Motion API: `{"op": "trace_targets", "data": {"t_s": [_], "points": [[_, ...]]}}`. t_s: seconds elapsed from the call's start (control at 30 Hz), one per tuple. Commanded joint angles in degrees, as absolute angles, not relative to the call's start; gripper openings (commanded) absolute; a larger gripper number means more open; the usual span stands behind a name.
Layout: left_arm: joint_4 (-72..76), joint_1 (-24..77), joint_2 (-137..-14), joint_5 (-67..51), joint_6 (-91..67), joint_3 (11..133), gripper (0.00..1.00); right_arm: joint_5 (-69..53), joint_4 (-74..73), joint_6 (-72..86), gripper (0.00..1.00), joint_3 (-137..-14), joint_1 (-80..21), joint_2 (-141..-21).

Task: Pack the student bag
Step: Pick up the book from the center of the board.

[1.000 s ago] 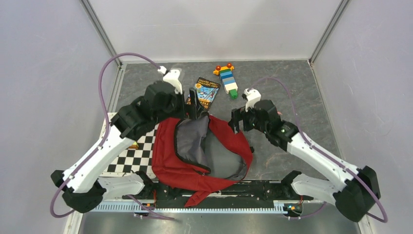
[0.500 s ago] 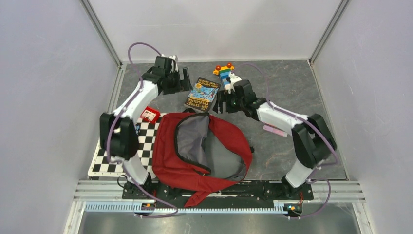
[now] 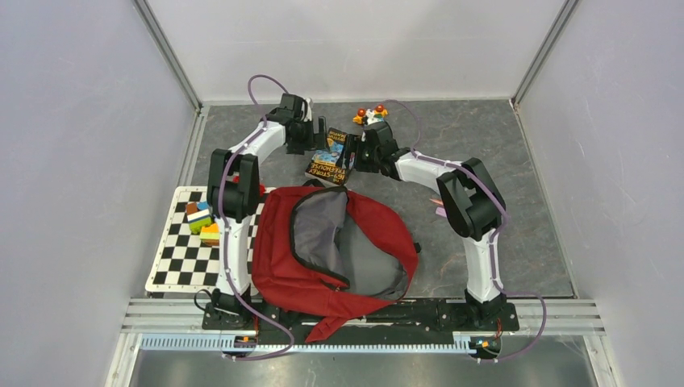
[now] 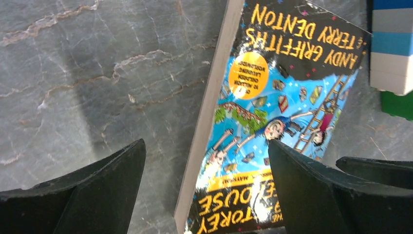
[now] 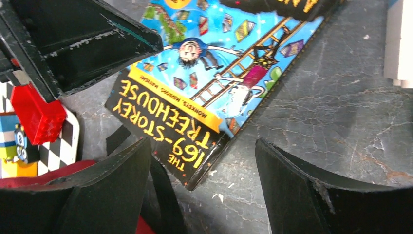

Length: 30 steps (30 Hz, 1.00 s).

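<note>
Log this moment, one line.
bag open | book flat beyond bag | left fingers open astride book edge | right fingers open at book corner

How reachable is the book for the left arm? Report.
Probably yes: the open left gripper straddles one long edge of the book, nothing between; the right gripper crowds the other side.

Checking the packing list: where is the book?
Top view: the book lies on the table behind the student bag, between the left gripper and right gripper.

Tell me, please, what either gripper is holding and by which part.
Nothing is held yet: the left gripper and right gripper both stand open over the book.
</note>
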State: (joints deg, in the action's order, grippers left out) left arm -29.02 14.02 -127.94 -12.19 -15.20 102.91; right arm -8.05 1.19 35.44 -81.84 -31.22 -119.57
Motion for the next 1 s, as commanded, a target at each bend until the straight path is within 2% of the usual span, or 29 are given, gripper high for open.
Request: {"op": "trace_targets", "data": {"t_s": [0.0, 0.2, 0.57, 0.63, 0.77, 0.87, 0.97], "points": [[-27.9, 14.2, -130.9, -12.8, -11.9, 107.7, 1.0, -4.8, 3.3, 39.0, 0.82, -84.6, -30.8, -121.5], [-26.2, 14.2, -133.6, -16.6, -13.7, 108.9, 1.0, -5.3, 4.7, 40.0, 0.82, -85.3, -30.5, -124.7], [-22.8, 16.4, -135.3, -29.1, -17.4, 110.5, 0.99, -15.7, 8.8, 40.6, 0.76, -88.6, -29.4, -131.3], [-19.8, 16.6, -133.9, -31.7, -19.9, 108.3, 0.94, -16.1, 8.9, 40.4, 0.75, -88.3, -29.4, -131.4], [-12.5, 17.0, -129.4, -31.5, -25.9, 102.1, 0.72, -16.5, 9.0, 40.3, 0.75, -87.6, -29.4, -131.3], [-11.5, 17.1, -127.9, -31.3, -27.4, 100.4, 0.55, -16.6, 8.9, 40.0, 0.74, -87.0, -29.4, -131.0], [-12.4, 17.1, -126.5, -30.3, -27.2, 99.4, 0.31, -16.4, 9.0, 39.8, 0.74, -86.3, -29.4, -130.2]]}}
